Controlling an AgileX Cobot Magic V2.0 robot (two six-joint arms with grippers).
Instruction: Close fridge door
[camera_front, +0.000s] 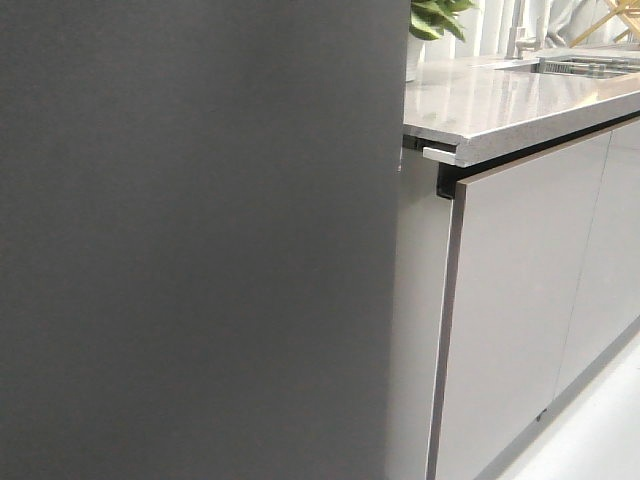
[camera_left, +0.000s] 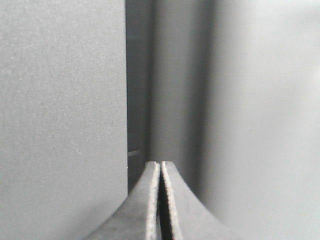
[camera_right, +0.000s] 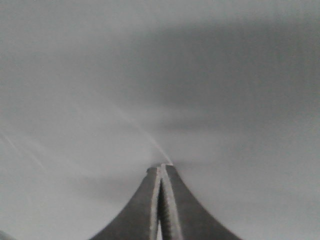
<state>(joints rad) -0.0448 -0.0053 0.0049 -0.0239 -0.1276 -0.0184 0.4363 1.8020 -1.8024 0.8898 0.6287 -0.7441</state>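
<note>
Jaws on both arms are pressed together with nothing between them: the left gripper (camera_left: 160, 165) points into a dark vertical gap beside a pale textured panel, and the right gripper (camera_right: 161, 169) has its tip at, or just short of, a plain grey surface that fills its whole view. In the front view the fridge door (camera_front: 190, 240) covers the left and centre of the frame, its right edge running down just beside the light-grey cabinet front (camera_front: 520, 310) under the bench (camera_front: 500, 100). The step in hand appears to be pushing the panel shut with closed tips. Done well, this likely means keeping the right tip square to the face so it does not skid on the matte surface, pressing steadily, not in jabs, and keeping the left tip out of the narrowing gap. Neither arm shows in the front view, so where they touch the door cannot be told. Hinges, the fridge body and how far the door is ajar are hidden, and actual contact at the right tip is hard to make out.
</note>
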